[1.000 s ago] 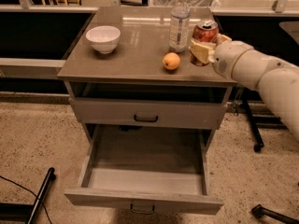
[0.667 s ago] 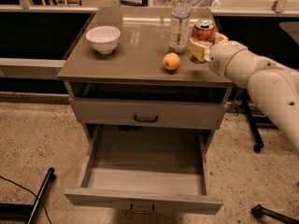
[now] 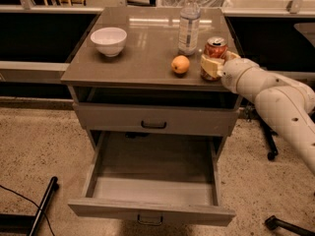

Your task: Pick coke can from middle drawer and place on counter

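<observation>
The coke can [image 3: 215,47], red with a silver top, is upright at the counter's [image 3: 142,48] front right corner, just right of the orange fruit. My gripper [image 3: 211,67] comes in from the right, and its pale fingers [image 3: 208,66] are opening around the can's lower half. The can's base shows below the fingers, but I cannot tell whether it touches the counter. The middle drawer [image 3: 147,211] is pulled fully open below, and its plain grey inside holds nothing.
On the counter are a white bowl [image 3: 109,40] at the left, a clear water bottle [image 3: 189,23] behind the can and an orange fruit [image 3: 180,64] next to it. The upper drawer front [image 3: 155,119] is closed. A black stand leg [image 3: 42,205] lies on the floor at the left.
My gripper has come down towards the counter's front right corner with the coke can in it. The bowl, bottle, fruit and drawer have not moved.
</observation>
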Available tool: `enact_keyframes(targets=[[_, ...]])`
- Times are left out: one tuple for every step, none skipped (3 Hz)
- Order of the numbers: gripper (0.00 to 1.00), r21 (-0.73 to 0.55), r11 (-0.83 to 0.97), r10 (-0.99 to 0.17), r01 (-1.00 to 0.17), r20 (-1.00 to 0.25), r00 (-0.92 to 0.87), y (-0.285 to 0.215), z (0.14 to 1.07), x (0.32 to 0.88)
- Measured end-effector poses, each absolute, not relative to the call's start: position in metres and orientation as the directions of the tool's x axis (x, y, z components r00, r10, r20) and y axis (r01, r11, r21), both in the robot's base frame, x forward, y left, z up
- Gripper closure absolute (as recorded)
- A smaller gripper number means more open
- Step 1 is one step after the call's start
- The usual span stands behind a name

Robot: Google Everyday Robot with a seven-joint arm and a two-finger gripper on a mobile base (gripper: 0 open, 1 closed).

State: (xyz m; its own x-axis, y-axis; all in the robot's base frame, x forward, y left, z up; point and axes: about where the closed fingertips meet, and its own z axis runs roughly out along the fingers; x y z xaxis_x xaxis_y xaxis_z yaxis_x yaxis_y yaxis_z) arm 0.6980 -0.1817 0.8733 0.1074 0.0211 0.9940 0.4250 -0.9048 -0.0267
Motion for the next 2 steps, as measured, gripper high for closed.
enact_keyframes(targets=[[0.11,-0.043,-0.907,0.011,0.42,0.992,0.125,-0.1832,0.8663,0.6982],[0.0,-0.053,-0.901,0.001,0.43,0.992,0.124,-0.1863,0.8687,0.6965]])
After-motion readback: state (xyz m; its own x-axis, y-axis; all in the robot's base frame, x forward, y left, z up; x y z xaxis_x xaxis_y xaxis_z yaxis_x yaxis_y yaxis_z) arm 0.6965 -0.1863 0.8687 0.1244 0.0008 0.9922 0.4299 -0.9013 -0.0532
